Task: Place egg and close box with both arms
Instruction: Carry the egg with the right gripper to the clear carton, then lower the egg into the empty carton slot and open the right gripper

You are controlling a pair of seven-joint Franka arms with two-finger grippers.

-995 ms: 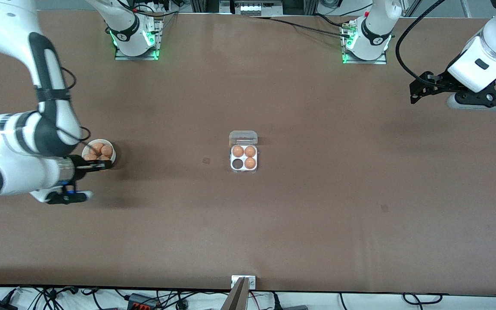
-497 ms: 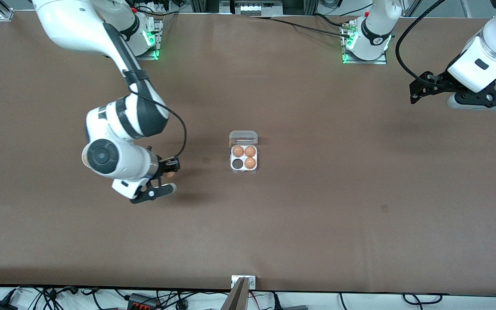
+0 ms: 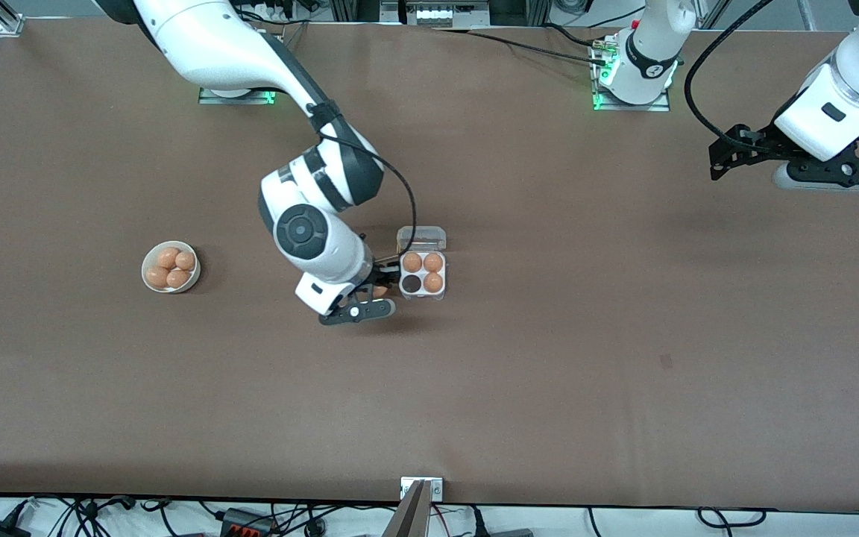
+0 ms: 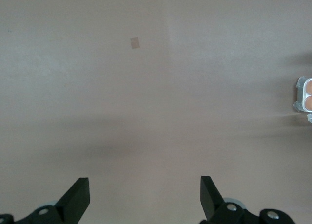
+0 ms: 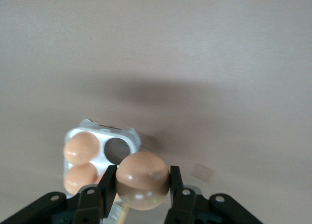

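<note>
Right gripper (image 5: 142, 185): your jaws pinch the egg (image 5: 142, 180) beside the box (image 3: 423, 273).
Left gripper (image 4: 145, 197): waits, jaws spread, over the counter (image 3: 549, 358).

Box (image 3: 422, 276) mid-table with three eggs in its wells, lid lying open toward the arm bases, bowl (image 3: 170, 267) of eggs well apart toward the right arm's end

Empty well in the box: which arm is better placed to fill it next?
Right. The right pincer holds an egg beside the box, by its empty well. The left pincer waits open over bare table.
</note>
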